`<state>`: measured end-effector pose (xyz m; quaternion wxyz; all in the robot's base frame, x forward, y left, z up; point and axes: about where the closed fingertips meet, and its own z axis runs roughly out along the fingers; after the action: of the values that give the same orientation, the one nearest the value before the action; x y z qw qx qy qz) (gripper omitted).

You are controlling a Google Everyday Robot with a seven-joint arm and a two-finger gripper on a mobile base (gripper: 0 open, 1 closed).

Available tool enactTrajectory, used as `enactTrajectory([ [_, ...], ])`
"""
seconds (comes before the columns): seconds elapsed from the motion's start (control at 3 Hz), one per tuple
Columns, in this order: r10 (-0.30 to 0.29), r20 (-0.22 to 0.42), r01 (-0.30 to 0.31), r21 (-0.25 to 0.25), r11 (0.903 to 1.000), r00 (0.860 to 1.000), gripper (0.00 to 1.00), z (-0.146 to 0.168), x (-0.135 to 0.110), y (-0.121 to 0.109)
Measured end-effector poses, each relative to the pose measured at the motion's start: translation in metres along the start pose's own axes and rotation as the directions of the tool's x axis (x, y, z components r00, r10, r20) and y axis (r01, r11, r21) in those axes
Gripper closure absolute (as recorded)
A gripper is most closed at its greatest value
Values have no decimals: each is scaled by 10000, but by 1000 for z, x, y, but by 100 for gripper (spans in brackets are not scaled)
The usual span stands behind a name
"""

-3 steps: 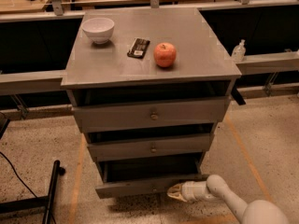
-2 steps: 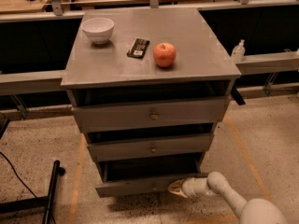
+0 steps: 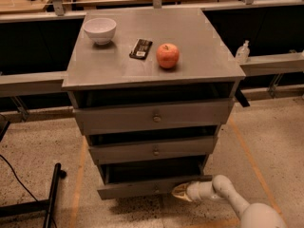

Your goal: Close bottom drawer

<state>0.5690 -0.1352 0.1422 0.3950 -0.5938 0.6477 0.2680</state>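
The bottom drawer (image 3: 137, 188) is the lowest of three in a grey cabinet (image 3: 152, 65) and stands pulled out, its flat grey front low in the view. My gripper (image 3: 176, 192) reaches in from the lower right on a white arm (image 3: 228, 196). Its yellowish tip is against the right part of the drawer front, close to the centre knob. The knob itself is just left of the tip.
The middle drawer (image 3: 154, 150) and top drawer (image 3: 153, 118) also stand slightly out. On the cabinet top are a white bowl (image 3: 99, 30), a dark bar (image 3: 141, 48) and a red apple (image 3: 167, 55). A black stand leg (image 3: 52, 194) lies on the floor at left.
The gripper has shifted slightly toward the drawer front. The drawer looks pushed in a little.
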Motion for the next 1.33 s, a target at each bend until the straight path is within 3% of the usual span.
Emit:
enactTrajectory([
  [0.67,270,139,-259,-747,9969,9995,100,-7,14,34],
  [1.0,120,49,-115,-877,9961,9999,100,5,8,36],
  [1.33,-148,-6,147,-719,9973,9999,100,20,-2,22],
])
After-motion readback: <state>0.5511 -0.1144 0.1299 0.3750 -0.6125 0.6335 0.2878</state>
